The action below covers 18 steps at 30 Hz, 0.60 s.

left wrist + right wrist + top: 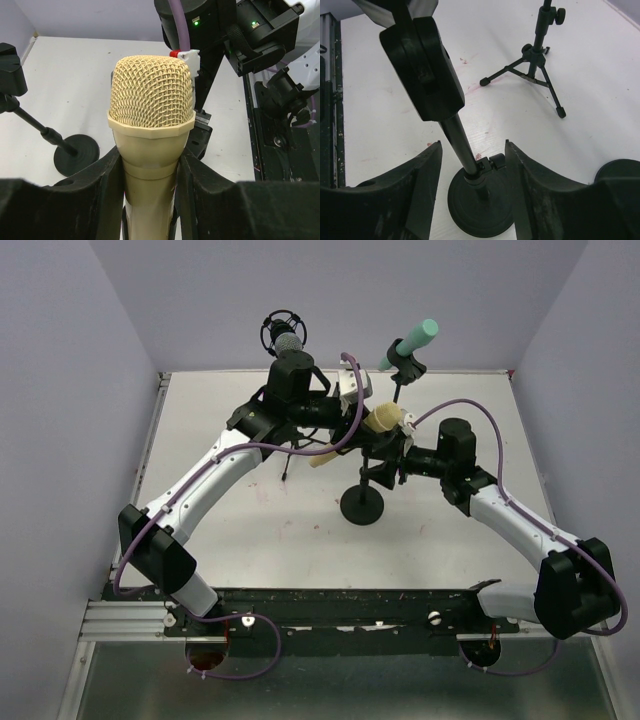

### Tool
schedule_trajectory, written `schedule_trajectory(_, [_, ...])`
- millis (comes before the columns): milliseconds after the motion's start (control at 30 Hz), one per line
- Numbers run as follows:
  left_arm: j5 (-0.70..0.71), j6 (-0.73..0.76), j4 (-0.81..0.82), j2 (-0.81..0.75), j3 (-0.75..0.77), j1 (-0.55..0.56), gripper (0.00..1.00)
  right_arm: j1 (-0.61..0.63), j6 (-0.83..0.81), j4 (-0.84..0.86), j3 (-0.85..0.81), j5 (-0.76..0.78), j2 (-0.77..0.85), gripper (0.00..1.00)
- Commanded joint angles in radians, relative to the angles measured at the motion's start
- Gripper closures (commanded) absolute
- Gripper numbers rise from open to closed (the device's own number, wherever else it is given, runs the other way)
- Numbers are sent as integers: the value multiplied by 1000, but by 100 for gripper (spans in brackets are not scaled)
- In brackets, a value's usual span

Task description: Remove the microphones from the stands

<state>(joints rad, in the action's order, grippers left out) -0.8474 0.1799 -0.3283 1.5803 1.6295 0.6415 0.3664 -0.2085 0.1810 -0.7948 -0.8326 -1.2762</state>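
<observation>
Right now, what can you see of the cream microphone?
The cream microphone is a handheld type: domed woven-mesh grille, a faceted collar ring beneath, smooth glossy body that looks plastic or painted. The left gripper clamps its body just under the collar, fingers touching both sides. Seen from above, it is held slanted over the table.

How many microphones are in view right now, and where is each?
3. A cream microphone at centre, in the left end effector; a teal microphone on a stand at back right; a silver-headed microphone in a round mount at back left. None looks hidden.
</observation>
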Motion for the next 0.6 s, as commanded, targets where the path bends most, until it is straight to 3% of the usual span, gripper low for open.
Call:
schedule_trajectory(0, [-30,-8,-11,-40,-7,-11,100,-1,58,101,20,-22,15,42])
schedule_trajectory(267, [10,-95,17,-22,-7,-13,100,0,97,183,31,-20,2,45])
schedule_trajectory(433, [48,-94,8,-11,3,-13,96,5,86,193,16,-20,-17,56])
schedule_trajectory(500, [56,-91,-3,-3,9,-13,80,9,87,195,17,-19,-20,62])
schedule_trajectory(567, [71,-99,-3,1,10,-13,49,11,93,201,23,-14,-22,70])
